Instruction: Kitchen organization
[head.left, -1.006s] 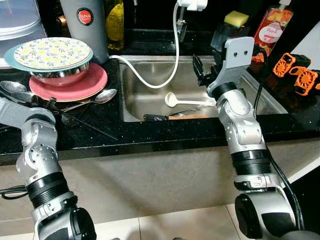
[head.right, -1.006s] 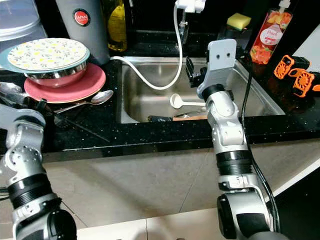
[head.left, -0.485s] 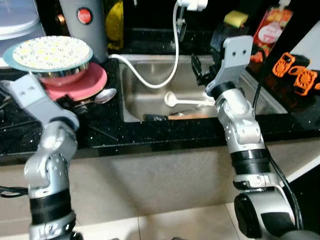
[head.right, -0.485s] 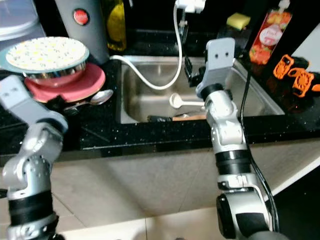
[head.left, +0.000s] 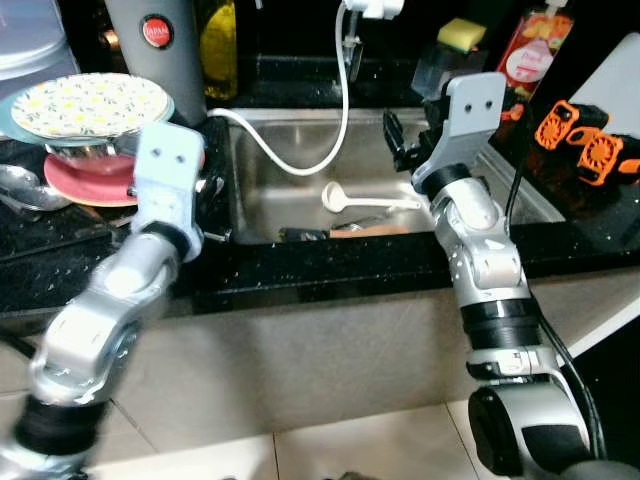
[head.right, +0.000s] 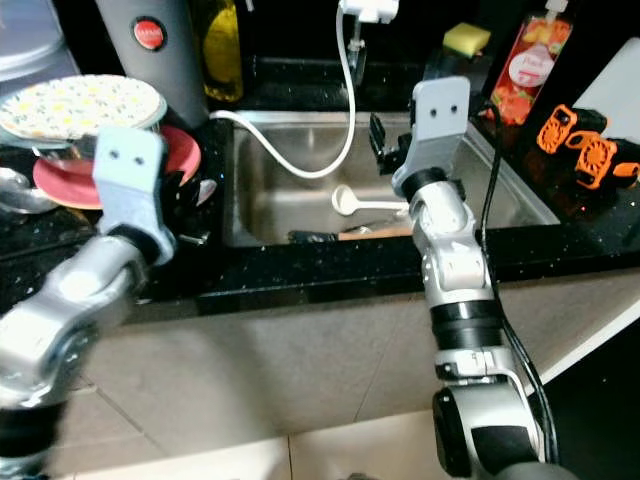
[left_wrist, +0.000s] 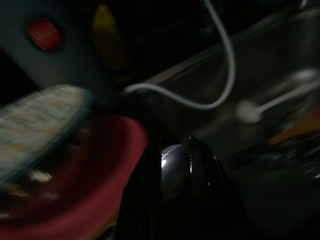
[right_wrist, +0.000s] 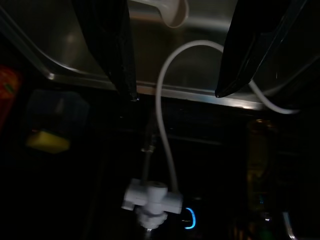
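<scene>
- Countertop (head.left: 300, 265) of black speckled stone runs across the front, with a steel sink (head.left: 270, 190) set into it.
- Left gripper (left_wrist: 176, 165) sits above the counter at the sink's left edge, just beside a red plate (head.left: 85, 178); its fingers are pinched on a shiny spoon bowl (left_wrist: 172, 159).
- Right gripper (right_wrist: 175, 75) hangs over the sink's right side, fingers spread wide and holding nothing.
- Down in the basin lies a white ladle (head.left: 362, 199), near some darker utensils (head.left: 325, 233) against the front wall.
- A white hose (head.left: 335, 120) loops from the tap (head.left: 362, 10) into the sink.
- On the red plate stands a metal bowl (head.left: 70, 150) covered by a floral plate (head.left: 88, 103).
- Further back stand a grey flask (head.left: 160, 50), a yellow sponge (head.left: 462, 33) and a soap bottle (head.left: 530, 55).
- Orange clips (head.left: 585, 140) lie far right.
</scene>
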